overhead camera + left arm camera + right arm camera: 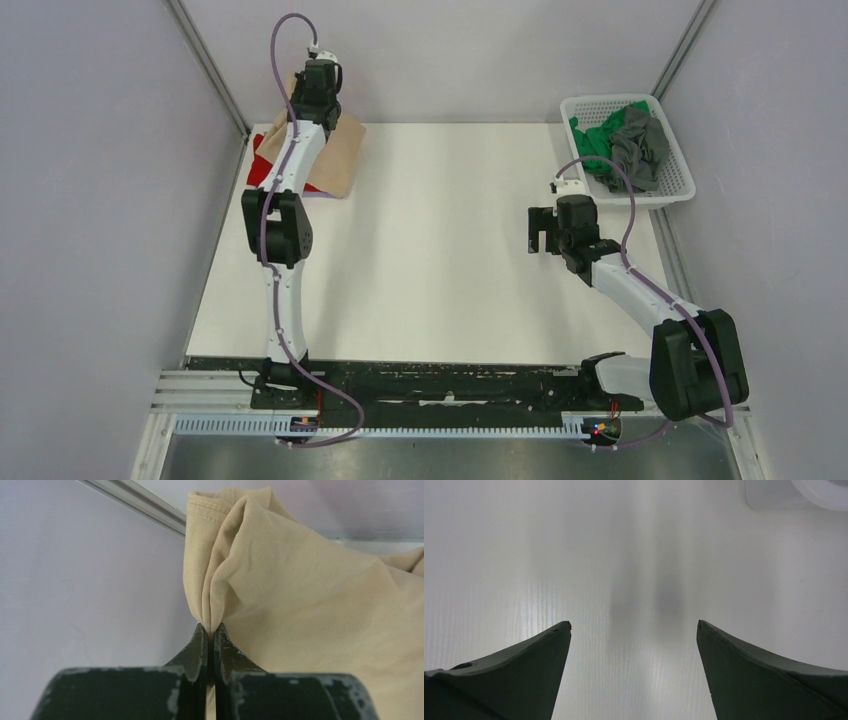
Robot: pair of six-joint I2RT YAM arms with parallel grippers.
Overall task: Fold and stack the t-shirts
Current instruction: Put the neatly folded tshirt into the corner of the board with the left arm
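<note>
Overhead, the left gripper [316, 82] sits at the far-left corner above the beige shirt [345, 160]. That shirt lies over the red shirt [260, 165], close to the wall. The right gripper [541, 232] hangs over bare table [430, 260] right of centre. It is near the basket [682, 190], which holds the green shirt [592, 140] and grey shirt [642, 145].

From the left wrist, the fingers [197, 650] are clenched on a bunched fold of beige near its stitched hem, with the rail [135, 500] just behind. The bite looks shallow, so a hard pull could slip the fold free. A low drag might also tug the red shirt askew, though where the two touch is hidden here.

From the right wrist, the fingers [539, 665] are spread wide with nothing between them, bare table below and the basket's corner far right.

The corner is tight against wall and rail. Open room lies toward the centre and near side.
</note>
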